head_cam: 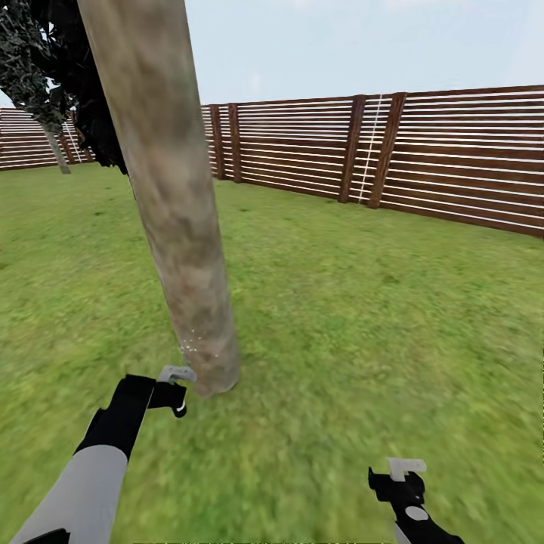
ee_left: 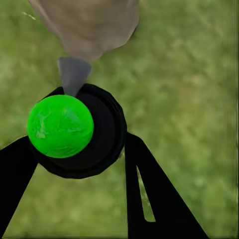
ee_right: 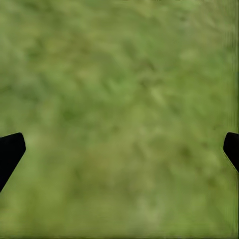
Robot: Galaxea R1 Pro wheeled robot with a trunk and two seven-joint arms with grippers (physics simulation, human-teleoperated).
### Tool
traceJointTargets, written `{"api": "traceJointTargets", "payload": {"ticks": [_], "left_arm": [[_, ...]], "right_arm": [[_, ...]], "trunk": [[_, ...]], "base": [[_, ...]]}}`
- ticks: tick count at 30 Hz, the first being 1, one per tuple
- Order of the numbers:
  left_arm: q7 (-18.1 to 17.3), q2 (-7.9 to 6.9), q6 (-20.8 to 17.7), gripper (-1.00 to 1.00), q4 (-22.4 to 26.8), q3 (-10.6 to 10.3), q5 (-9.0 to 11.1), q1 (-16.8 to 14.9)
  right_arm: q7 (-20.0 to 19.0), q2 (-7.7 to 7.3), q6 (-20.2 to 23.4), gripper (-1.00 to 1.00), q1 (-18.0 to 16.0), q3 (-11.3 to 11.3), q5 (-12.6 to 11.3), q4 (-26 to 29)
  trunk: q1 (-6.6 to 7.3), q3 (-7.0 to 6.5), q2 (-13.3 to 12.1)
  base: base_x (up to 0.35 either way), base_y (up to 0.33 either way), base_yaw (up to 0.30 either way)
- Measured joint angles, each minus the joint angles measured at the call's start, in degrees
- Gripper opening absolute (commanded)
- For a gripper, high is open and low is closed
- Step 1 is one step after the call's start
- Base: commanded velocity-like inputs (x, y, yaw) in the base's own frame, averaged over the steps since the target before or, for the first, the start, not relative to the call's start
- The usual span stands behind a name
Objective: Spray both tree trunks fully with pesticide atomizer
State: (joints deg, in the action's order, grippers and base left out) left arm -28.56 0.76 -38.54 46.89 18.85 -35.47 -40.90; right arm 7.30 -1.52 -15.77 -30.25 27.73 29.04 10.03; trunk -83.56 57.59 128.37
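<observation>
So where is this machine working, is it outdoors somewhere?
Yes, it looks like a fenced garden or backyard. Green grass covers the ground, a brown slatted wooden fence runs round the back under open sky, and a thick grey-brown tree trunk rises just ahead.

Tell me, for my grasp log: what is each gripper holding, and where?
Left gripper: atomizer, clamped around its black body. Right gripper: nothing, open.

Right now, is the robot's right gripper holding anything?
No, the right gripper is open, its fingers spread wide over bare grass.
</observation>
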Motion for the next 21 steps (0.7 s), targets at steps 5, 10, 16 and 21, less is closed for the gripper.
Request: {"api": "traceJointTargets", "payload": {"ticks": [5, 10, 16, 21], "left_arm": [[0.2, -0.10, 0.2, -1.00, -3.2, -0.1, -0.2, 0.0], [1.6, -0.02, 4.4, -1.00, -6.2, 0.3, -0.2, 1.9], [18.5, -0.13, 29.5, -1.00, -27.6, 11.9, -0.3, 3.0], [19.7, 0.03, 31.9, -1.00, -29.8, 14.2, -0.3, 2.5]], "right_arm": [[0.0, 0.02, -0.1, 1.00, 0.2, 0.0, -0.1, -0.1], [0.1, 0.02, -0.2, 1.00, 0.3, 0.1, -0.1, -0.1], [0.1, 0.02, -0.1, 1.00, 1.0, 0.1, -0.1, -0.1], [0.0, 0.03, -0.1, 1.00, 1.0, 0.0, -0.1, -0.2]], "trunk": [[0.02, 0.00, 0.0], [0.00, 0.00, 0.0], [0.00, 0.01, 0.0], [0.04, 0.00, 0.0]], "base": [[0.137, -0.124, 0.233], [0.011, -0.007, 0.045], [0.000, 0.000, 0.001], [0.204, 0.000, 0.000]]}}
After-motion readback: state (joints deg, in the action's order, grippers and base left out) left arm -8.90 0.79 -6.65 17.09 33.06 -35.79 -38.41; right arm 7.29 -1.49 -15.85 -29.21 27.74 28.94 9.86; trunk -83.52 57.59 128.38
